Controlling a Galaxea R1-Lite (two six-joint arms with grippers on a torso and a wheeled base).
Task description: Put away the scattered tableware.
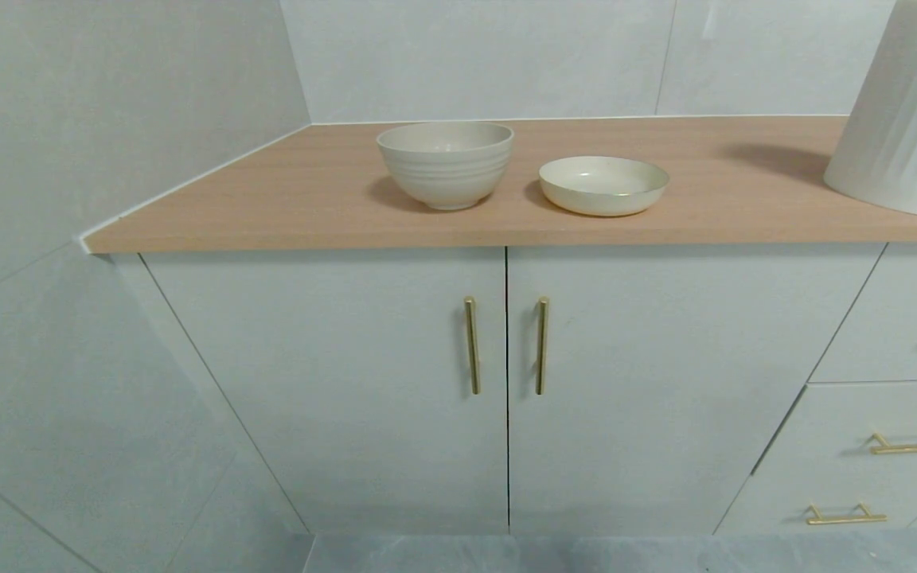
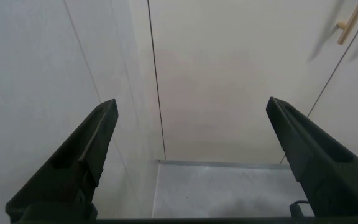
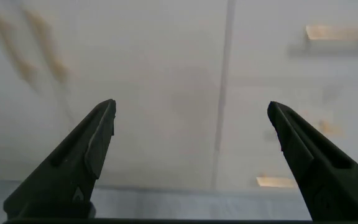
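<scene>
My left gripper and right gripper gape empty, seemingly facing the shut cabinet doors, which need opening first. The shallow bowl sits at three o'clock of the deep bowl.

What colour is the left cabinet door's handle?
Gold. The handle shows best in the head view.

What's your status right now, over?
Both open, empty: left jaws, right jaws. On the countertop: ribbed bowl, shallow bowl, untouched. Below, cabinet doors shut.

A deep ribbed bowl stands upright beside a shallow bowl.
</scene>
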